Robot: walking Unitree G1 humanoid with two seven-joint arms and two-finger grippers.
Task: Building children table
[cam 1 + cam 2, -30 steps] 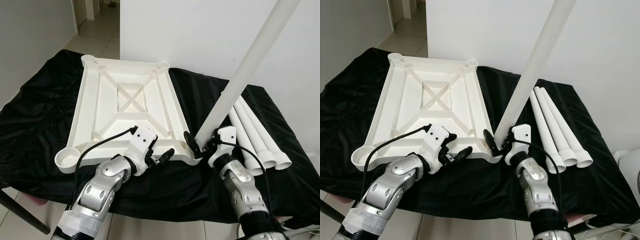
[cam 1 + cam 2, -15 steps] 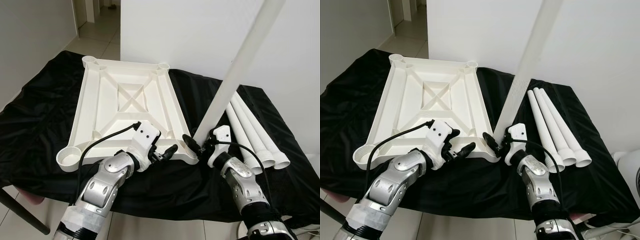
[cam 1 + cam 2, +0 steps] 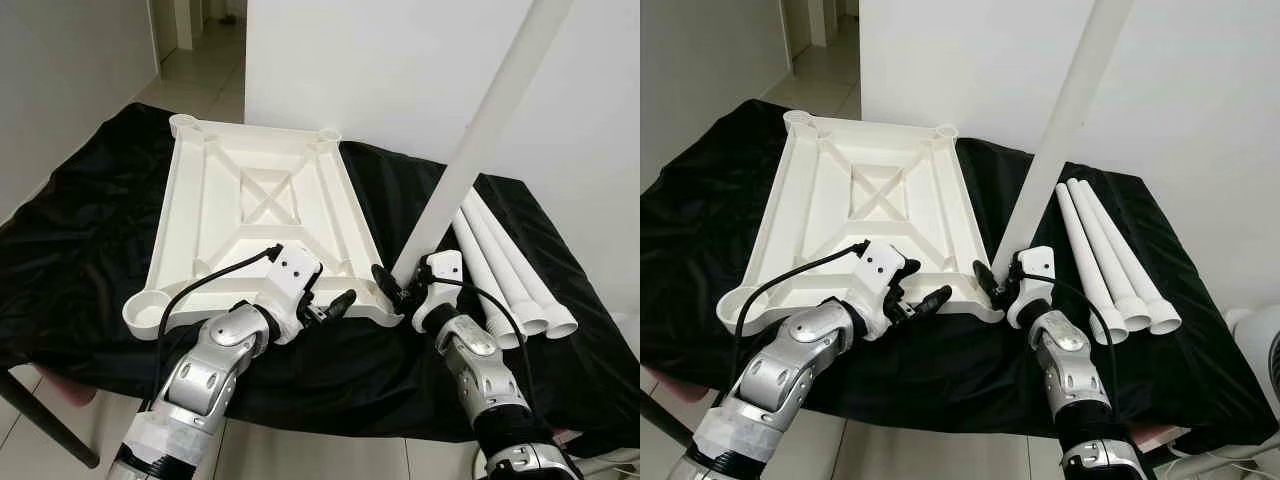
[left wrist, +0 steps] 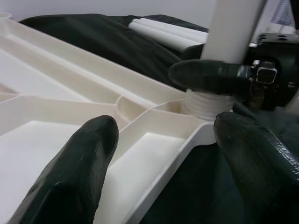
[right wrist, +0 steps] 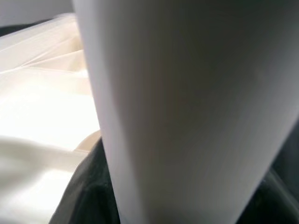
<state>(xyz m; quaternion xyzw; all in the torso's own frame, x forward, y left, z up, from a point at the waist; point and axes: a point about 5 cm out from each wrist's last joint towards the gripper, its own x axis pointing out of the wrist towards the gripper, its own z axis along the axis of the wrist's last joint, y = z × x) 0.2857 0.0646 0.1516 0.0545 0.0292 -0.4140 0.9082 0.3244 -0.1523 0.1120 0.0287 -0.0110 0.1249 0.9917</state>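
No readable text, label, brand, number or sign anywhere in these views.

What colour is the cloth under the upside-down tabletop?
Black, plain with no pattern; the cloth shows best in the left eye view, spread beneath the white tabletop.
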